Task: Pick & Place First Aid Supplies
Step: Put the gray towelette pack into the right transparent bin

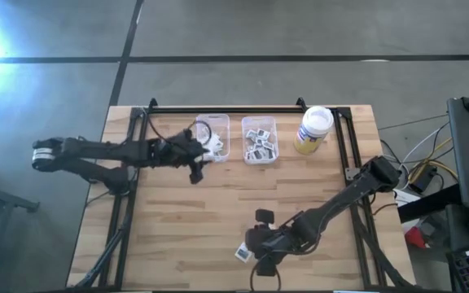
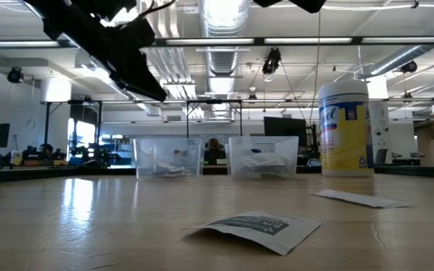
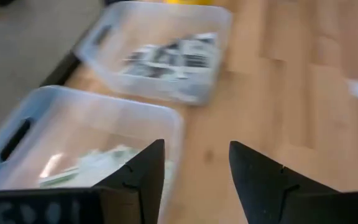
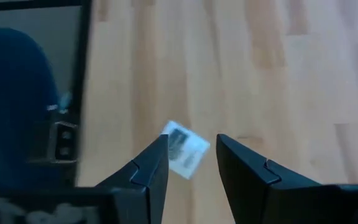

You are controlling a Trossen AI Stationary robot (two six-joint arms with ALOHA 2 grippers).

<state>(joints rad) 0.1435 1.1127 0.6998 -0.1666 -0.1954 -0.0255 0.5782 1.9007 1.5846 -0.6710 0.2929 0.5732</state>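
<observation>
The pale plank-wood bench carries 2 clear plastic rectangular bins side by side near its far edge. The left bin holds long pale paper strips; the right bin holds square white packets with dark print. A yellowish cylindrical jar with a white lid stands just beside the right bin. The left end effector hovers at the left bin's corner, fingers parted and empty. The right end effector hangs spread above a flat square packet lying near the bench's front edge.
</observation>
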